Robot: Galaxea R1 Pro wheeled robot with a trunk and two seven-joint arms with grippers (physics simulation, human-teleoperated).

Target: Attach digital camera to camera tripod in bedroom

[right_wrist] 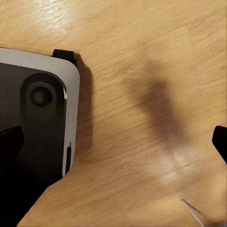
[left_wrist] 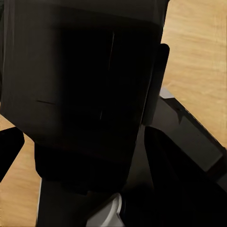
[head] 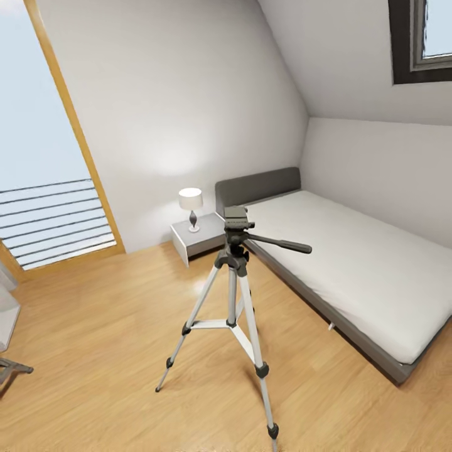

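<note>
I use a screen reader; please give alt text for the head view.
A camera tripod stands on the wood floor, nothing on its head, beside a low bed. Behind it, a lamp sits on a nightstand.

Grippers seen close from the wrists

The left gripper [left_wrist: 80, 156] shows as dark, blurred fingers; the right gripper [right_wrist: 118, 146] has dark fingertips [right_wrist: 220, 142] at opposite frame edges, spread wide.
</note>
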